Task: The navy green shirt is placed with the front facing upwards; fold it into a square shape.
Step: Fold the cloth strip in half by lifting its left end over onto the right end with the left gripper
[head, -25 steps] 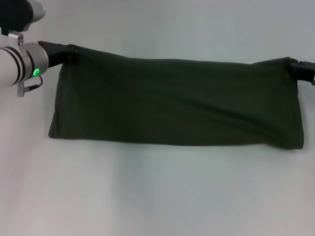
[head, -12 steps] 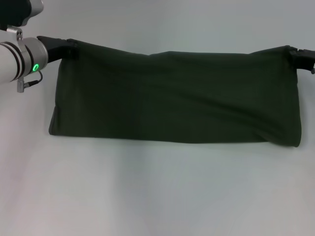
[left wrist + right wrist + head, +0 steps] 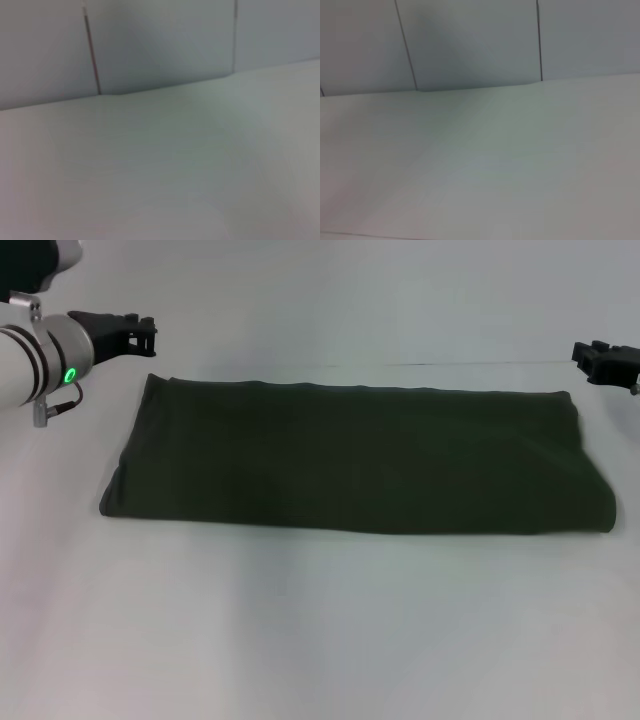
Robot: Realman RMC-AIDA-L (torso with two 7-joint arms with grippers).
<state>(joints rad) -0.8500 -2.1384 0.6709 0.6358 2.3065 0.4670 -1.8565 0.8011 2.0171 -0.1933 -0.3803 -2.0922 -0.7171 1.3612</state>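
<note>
The navy green shirt (image 3: 350, 460) lies flat on the white table (image 3: 320, 640) in the head view, folded into a long horizontal band; no lettering or collar shows. My left gripper (image 3: 146, 332) hovers nearly shut just above and beyond the band's far left corner, holding nothing. Off the far right corner, my right gripper (image 3: 583, 353) is slightly open, clear of the cloth. Both wrist views show only bare table and wall, with no shirt or fingers in them.
White table surface stretches in front of the shirt toward me. A pale panelled wall (image 3: 470, 40) rises behind the table's far edge in the wrist views.
Both grippers let go of the shirt's far edge, which dropped flat onto the table. Each gripper now stands a little beyond its corner, free of the cloth.
</note>
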